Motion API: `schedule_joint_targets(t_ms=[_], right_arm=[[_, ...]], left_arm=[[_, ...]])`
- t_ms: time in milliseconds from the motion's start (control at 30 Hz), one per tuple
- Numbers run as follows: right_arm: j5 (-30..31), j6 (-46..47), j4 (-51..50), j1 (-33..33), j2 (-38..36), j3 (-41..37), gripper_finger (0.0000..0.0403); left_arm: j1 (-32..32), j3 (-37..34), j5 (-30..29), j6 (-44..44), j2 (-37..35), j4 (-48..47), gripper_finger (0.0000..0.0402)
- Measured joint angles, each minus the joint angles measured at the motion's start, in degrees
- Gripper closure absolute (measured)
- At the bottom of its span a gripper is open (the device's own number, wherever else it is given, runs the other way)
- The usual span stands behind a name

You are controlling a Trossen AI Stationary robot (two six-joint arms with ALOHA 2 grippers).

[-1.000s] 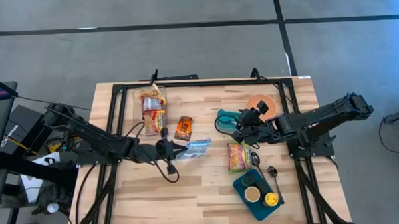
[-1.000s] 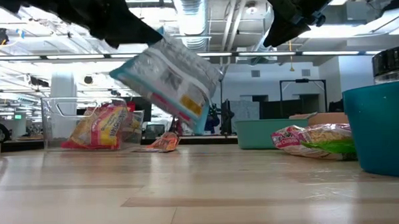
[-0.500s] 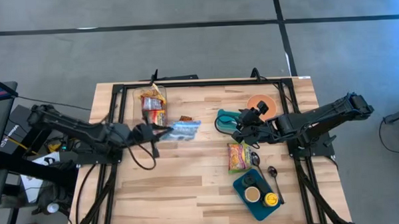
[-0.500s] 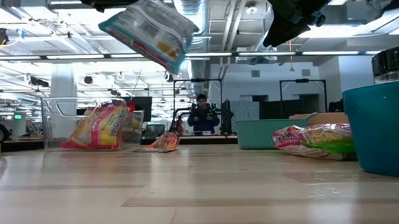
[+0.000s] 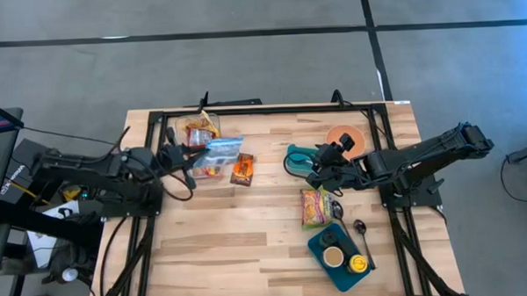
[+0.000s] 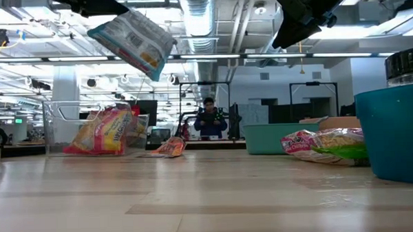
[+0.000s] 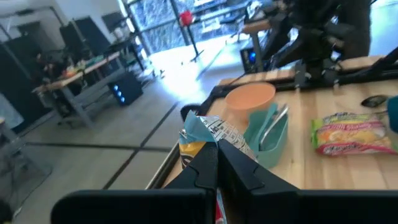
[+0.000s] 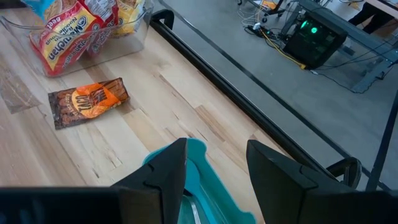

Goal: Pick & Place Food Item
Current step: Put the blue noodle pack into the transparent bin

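1. Wooden counter (image 5: pixel 249 236) carries a clear bin (image 5: pixel 199 133) at 11 o'clock, already holding snacks.
2. Left tool (image 5: pixel 186 156), clamped on the blue packet (image 5: pixel 220 155), has swung it from mid-counter to the bin's edge, held high.
3. Release is likely next.
4. Right tool (image 5: pixel 320 170) hangs part-open, empty, over the teal dish (image 5: pixel 297 158).

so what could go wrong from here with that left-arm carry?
1. The left gripper pinches only an edge of the blue-and-white packet, which dangles high in the low view; it might slip.
2. The clear bin already holds noodle packets, so a drop could land on the rim or outside, near the orange snack bar.
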Motion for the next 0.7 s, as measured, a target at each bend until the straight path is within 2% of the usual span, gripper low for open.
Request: schedule_joint_targets(t_ms=[267, 467, 700], right_arm=[[0.00, 0.00, -0.02, -0.02, -0.02, -0.02, 0.0242], [0.00, 0.00, -0.02, 0.00, -0.01, -0.01, 0.0242], [0.00, 0.00, 0.11, -0.02, -0.02, 0.00, 0.0242]], left_arm=[[4.41, 5.76, 0.23, -7.18, 0.81, -16.44, 0.0401], [7.41, 10.53, 4.18, -12.53, 1.47, -26.44, 0.0401], [10.41, 14.77, 6.30, -13.20, 4.22, -34.61, 0.0401]])
